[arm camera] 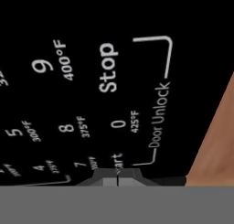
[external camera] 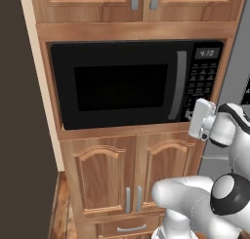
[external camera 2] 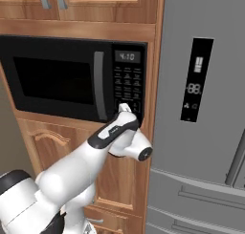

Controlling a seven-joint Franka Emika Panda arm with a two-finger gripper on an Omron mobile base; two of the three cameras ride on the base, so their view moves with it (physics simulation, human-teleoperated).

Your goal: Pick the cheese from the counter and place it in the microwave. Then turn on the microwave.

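While the glossy black microwave (external camera: 122,84) is sitting shut in its carved wooden cabinet (external camera: 107,174), the white arm's gripper (arm camera: 117,176) is pressing, fingers closed together and holding nothing, against the smooth keypad's (external camera 2: 127,87) start key. I cannot see the cheese.

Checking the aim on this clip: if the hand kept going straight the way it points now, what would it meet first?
The hand, fingertips shut together, points at the microwave keypad. It would first meet the partly hidden key beside "0", lettered "art", apparently Start. It looks already at or nearly on the panel; contact is unclear.
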